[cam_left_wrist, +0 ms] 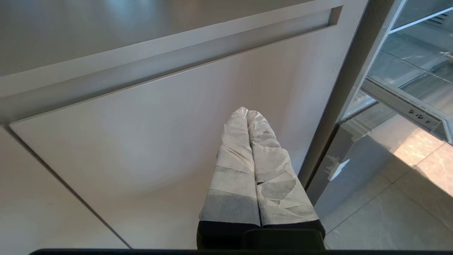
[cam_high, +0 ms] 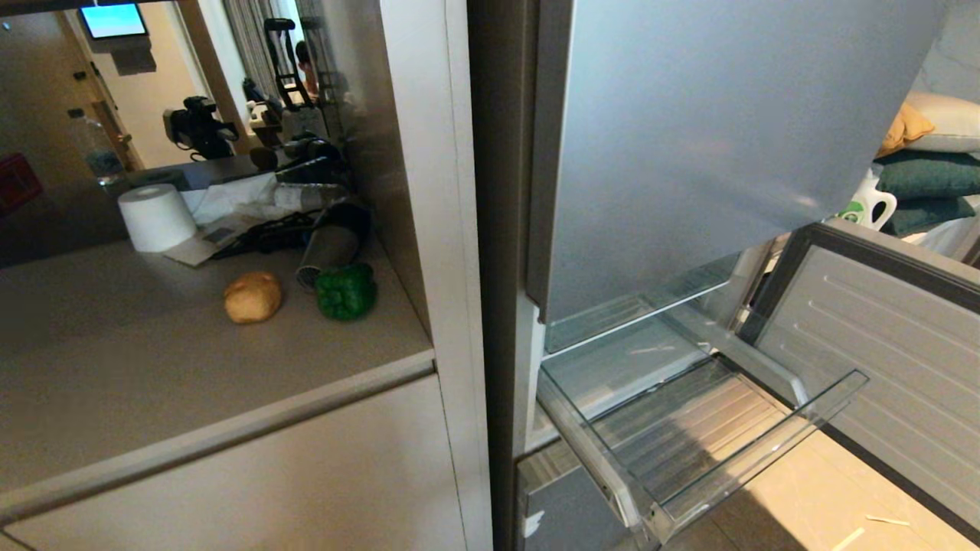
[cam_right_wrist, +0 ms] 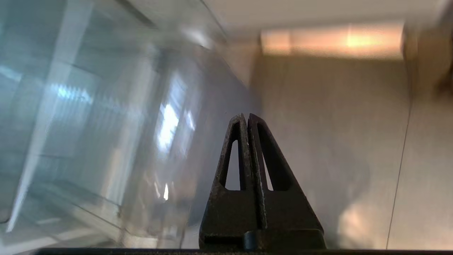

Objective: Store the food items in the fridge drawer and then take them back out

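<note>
On the grey counter (cam_high: 153, 367) lie a tan potato-like lump (cam_high: 253, 297) and, just right of it, a glossy green bell pepper (cam_high: 346, 291). The see-through fridge drawer (cam_high: 689, 436) is pulled out from the silver-blue fridge (cam_high: 720, 145), with nothing in it. Neither arm shows in the head view. My left gripper (cam_left_wrist: 247, 112), fingers wrapped in white tape, is shut and empty in front of a beige cabinet door (cam_left_wrist: 141, 141). My right gripper (cam_right_wrist: 245, 115) is shut and empty, close beside the drawer's clear wall (cam_right_wrist: 88, 124) and above the floor.
A white paper roll (cam_high: 156, 217), a dark metal cylinder (cam_high: 328, 252), cables and papers crowd the back of the counter. The open fridge door (cam_high: 880, 344) stands at the right of the drawer. Pale tiled floor (cam_high: 804, 497) lies below. Cushions (cam_high: 934, 153) are stacked at far right.
</note>
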